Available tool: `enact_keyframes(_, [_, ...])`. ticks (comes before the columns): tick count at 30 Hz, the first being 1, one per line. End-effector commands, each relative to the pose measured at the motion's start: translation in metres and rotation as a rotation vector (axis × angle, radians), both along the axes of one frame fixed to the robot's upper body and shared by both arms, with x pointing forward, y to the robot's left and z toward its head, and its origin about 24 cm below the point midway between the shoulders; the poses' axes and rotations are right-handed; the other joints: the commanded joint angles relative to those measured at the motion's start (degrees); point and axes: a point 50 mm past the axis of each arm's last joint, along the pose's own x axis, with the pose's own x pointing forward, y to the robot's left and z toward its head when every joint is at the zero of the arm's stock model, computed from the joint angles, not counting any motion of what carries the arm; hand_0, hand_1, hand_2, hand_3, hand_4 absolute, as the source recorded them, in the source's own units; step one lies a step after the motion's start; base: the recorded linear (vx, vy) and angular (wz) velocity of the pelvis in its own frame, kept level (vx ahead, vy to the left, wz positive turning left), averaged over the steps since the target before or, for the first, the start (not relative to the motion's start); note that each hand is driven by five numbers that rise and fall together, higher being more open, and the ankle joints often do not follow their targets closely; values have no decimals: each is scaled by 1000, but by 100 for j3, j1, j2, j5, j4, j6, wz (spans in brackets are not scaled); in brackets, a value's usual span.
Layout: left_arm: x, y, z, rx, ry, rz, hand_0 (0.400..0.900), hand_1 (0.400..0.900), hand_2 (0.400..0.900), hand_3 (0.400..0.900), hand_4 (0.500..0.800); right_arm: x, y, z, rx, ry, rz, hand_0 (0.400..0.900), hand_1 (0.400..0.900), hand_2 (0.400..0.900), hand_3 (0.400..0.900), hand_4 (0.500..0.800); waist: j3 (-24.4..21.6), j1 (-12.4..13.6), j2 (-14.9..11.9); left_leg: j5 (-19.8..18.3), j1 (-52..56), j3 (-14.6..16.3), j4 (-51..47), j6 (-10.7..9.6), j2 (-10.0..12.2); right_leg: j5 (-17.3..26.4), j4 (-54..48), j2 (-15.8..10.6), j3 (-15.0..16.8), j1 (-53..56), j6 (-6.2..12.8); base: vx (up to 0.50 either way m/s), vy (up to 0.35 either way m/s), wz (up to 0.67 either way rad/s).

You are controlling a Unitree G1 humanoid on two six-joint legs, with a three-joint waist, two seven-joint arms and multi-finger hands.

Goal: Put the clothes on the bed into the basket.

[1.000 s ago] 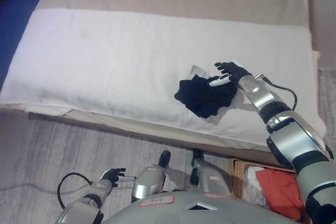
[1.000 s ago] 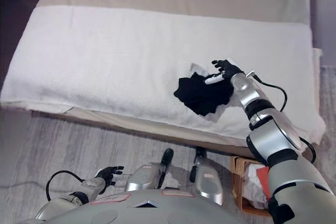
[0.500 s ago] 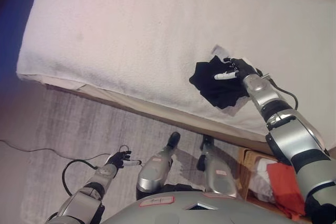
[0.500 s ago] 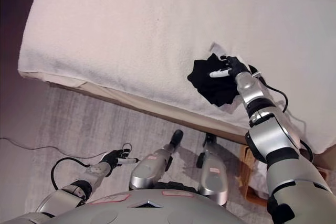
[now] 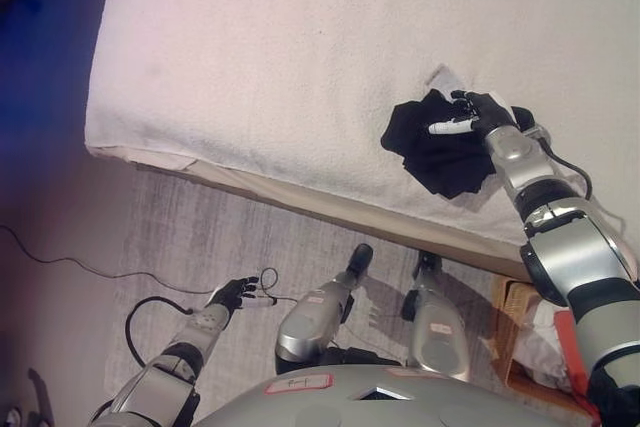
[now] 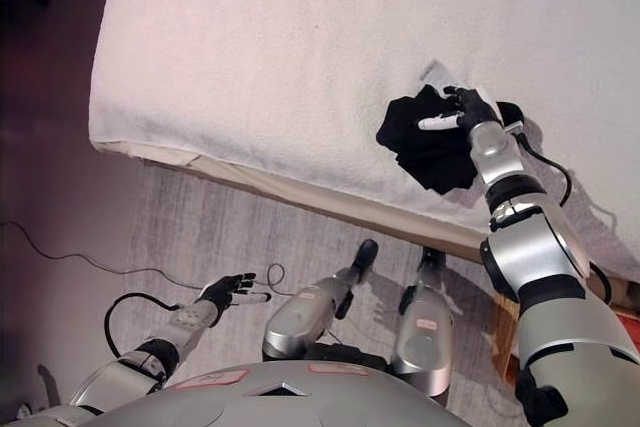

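Here the right hand (image 5: 478, 115) rests open on the black garment (image 5: 440, 152).

**What we cannot make out**

We see only a corner of the basket (image 5: 520, 312), cut off by the lower right edge. The black garment (image 5: 440, 147) is bunched, its kind unclear. The bed (image 5: 280, 67) runs past the top and right edges.

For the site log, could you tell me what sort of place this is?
Likely a bedroom: a bed under a white cover, a black garment lying on it, and a basket of clothes on the floor beside it.
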Motion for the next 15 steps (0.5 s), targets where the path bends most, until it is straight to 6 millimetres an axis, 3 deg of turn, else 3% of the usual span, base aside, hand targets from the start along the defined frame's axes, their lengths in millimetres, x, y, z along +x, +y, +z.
enact_keyframes(1, [-27, 19, -5, 59, 84, 12, 900, 900, 900, 900, 800, -1, -10, 2, -14, 26, -39, 400, 400, 400, 400, 500, -28, 190, 189, 366, -231, 452, -323, 146, -299, -1005, 859, -341, 377, 50, 270, -16, -6, 9])
enact_keyframes(6, [-26, 17, -5, 55, 82, 3, 900, 900, 900, 900, 800, -5, -13, -3, -4, 38, -58, 400, 400, 400, 400, 500, -31, 180, 226, 375, -219, 392, -336, 140, -306, -1031, 859, -355, 301, 95, 261, 0, -1, 9])
enact_keyframes(15, [-19, 18, -4, 74, 75, 12, 900, 900, 900, 900, 800, -5, 2, -14, 3, 66, -19, 400, 400, 400, 400, 500, -122, 84, 65, 305, -180, 453, -317, 153, -285, -1054, 824, -335, 317, 172, 245, 4, 3, 0])
